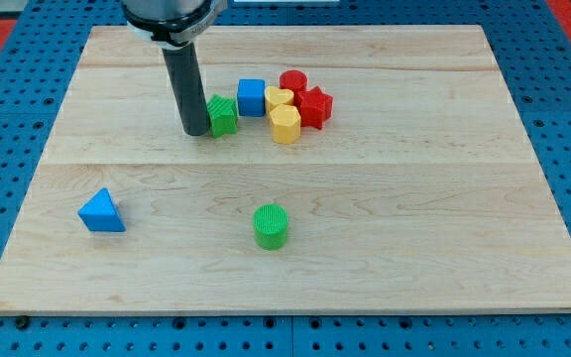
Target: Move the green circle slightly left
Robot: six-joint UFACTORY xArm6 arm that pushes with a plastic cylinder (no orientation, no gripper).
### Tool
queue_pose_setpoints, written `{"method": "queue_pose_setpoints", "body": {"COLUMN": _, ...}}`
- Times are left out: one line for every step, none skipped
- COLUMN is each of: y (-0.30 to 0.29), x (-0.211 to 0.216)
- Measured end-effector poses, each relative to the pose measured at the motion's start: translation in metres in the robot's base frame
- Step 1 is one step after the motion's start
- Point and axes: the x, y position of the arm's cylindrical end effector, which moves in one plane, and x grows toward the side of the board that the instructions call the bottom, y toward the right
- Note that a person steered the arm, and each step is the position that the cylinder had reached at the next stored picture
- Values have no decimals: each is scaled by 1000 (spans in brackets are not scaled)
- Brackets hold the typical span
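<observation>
The green circle [271, 225], a short ribbed cylinder, stands in the lower middle of the wooden board [444, 198]. My tip [195, 132] is at the end of the dark rod in the upper middle, well above and to the left of the green circle. The tip touches or nearly touches the left side of a green block [223, 115].
A cluster sits right of the tip: a blue cube [252, 97], a yellow heart [279, 97], a yellow hexagon [285, 125], a red cylinder [293, 82] and a red star [313, 106]. A blue triangle [100, 211] lies at the lower left.
</observation>
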Motion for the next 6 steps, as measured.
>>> {"method": "queue_pose_setpoints", "body": {"y": 3, "x": 12}}
{"method": "queue_pose_setpoints", "body": {"y": 15, "x": 8}}
{"method": "queue_pose_setpoints", "body": {"y": 17, "x": 3}}
{"method": "queue_pose_setpoints", "body": {"y": 40, "x": 51}}
{"method": "queue_pose_setpoints", "body": {"y": 88, "x": 97}}
{"method": "queue_pose_setpoints", "body": {"y": 168, "x": 86}}
